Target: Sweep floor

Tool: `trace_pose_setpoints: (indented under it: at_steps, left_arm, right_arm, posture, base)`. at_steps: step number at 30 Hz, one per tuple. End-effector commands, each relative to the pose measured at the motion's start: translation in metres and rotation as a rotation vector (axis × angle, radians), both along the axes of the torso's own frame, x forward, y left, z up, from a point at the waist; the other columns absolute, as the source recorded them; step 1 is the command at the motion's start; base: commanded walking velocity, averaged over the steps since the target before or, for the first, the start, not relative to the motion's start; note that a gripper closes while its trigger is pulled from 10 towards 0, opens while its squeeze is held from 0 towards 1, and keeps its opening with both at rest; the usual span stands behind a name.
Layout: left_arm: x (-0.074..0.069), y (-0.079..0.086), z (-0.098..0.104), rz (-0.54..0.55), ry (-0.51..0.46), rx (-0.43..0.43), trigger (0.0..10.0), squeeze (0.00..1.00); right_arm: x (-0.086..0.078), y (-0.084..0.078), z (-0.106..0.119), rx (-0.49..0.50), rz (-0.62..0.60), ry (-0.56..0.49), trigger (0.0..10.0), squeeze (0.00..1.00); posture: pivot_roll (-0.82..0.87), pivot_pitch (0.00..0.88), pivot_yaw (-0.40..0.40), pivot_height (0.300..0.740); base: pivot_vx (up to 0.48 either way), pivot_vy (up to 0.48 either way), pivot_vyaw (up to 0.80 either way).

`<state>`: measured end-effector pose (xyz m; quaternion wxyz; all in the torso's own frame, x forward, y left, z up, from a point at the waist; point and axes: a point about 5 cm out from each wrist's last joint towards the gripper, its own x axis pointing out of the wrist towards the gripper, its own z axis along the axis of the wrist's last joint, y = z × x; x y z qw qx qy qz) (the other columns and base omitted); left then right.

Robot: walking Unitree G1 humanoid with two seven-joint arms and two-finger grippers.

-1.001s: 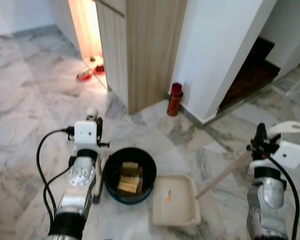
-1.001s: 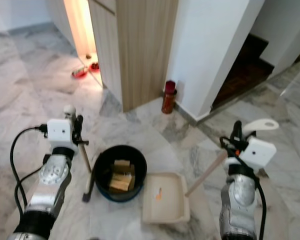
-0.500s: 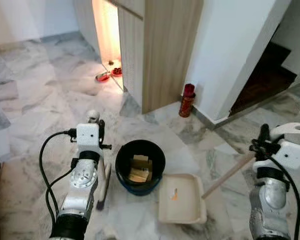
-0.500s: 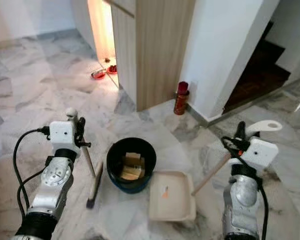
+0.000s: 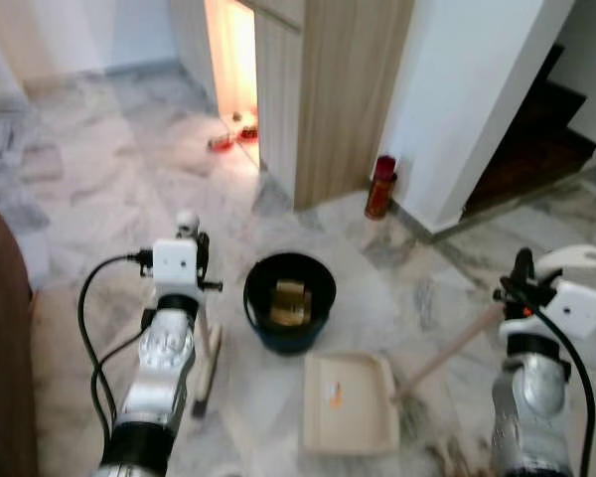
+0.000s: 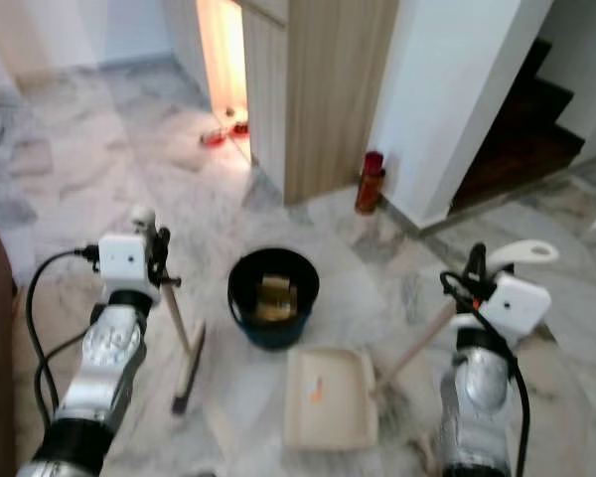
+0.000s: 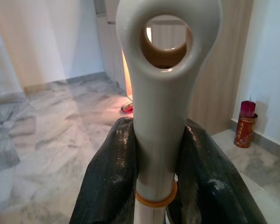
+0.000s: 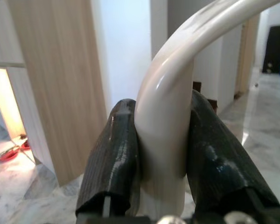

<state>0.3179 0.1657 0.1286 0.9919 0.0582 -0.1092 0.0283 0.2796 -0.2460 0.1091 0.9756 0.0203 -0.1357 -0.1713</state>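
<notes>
The left gripper (image 7: 158, 163) is clamping the broom (image 6: 184, 343) handle at nine o'clock of the black bucket (image 5: 289, 301). The right gripper (image 8: 163, 154) is squeezing the dustpan (image 5: 350, 402) handle; the pan is lying at five o'clock.

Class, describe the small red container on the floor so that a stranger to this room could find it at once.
Start at the tall wooden panel where it meets the white wall. At the foot of that corner, on the marble floor, stands the red canister. It is upright, narrow and red, unlike the wide black bucket nearer the robot.
</notes>
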Motion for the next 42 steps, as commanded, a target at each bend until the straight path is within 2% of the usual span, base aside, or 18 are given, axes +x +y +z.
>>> trace_pose_setpoints:
  at_steps: [1,6,17,22,30,42]
  left_arm:
    - [0.001,-0.002,0.012,-0.013,-0.057,-0.002,10.0,0.0]
    - [0.002,-0.001,0.012,-0.011,-0.053,-0.002,10.0,0.0]
    - [0.004,-0.003,0.011,-0.026,-0.04,0.0,10.0,0.0]
    - [0.009,-0.007,0.01,-0.08,-0.019,0.005,10.0,0.0]
    - [0.013,-0.013,0.01,-0.114,-0.012,0.003,10.0,0.0]
    - [0.01,-0.016,0.007,-0.139,-0.01,-0.003,10.0,0.0]
  right_arm:
    - [0.0,-0.003,0.008,0.001,-0.016,-0.043,10.0,0.0]
    - [-0.001,-0.004,0.007,0.006,-0.016,-0.04,10.0,0.0]
    - [-0.001,-0.005,0.004,0.016,-0.03,-0.033,10.0,0.0]
    - [-0.002,-0.003,-0.001,0.055,-0.049,-0.021,10.0,0.0]
    - [-0.005,-0.003,-0.004,0.057,-0.054,-0.016,10.0,0.0]
    - [-0.003,-0.003,-0.004,0.045,-0.055,-0.006,10.0,0.0]
  posture:
    - [0.13,0.061,-0.068,0.74]
    - [0.12,0.066,-0.066,0.74]
    - [0.13,0.072,-0.05,0.74]
    - [0.12,0.058,-0.026,0.74]
    - [0.11,0.039,-0.011,0.74]
    - [0.12,0.027,-0.023,0.74]
  base:
    - [-0.27,0.0,0.0]
    - [-0.254,0.0,0.0]
    - [0.0,0.0,0.0]
    - [0.0,0.0,-0.25]
    - [0.0,0.0,-0.1]
    - [0.0,0.0,-0.8]
